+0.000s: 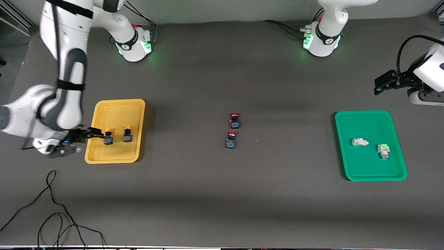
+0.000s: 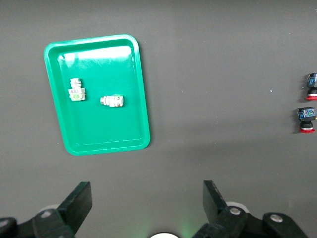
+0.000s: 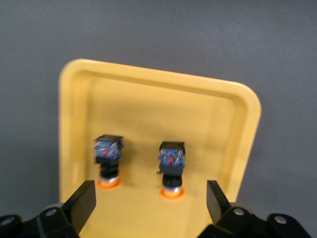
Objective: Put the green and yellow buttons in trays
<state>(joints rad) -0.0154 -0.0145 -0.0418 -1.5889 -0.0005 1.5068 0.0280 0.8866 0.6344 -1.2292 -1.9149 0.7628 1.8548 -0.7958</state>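
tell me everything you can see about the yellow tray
The yellow plastic tray is a shallow rectangle with rounded corners and a raised rim, lying flat on the dark table toward the right arm's end. Inside it sit two dark-bodied buttons with orange-yellow caps, side by side and apart. The open right gripper hangs over its rim beside one button, touching nothing visible.

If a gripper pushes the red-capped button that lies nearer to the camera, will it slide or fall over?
The nearer red-capped button would probably slide rather than tip: it already lies on its side. Its round cap suggests it may then roll a little. It looks stiff and light, and could knock the other red-capped button close beside it.
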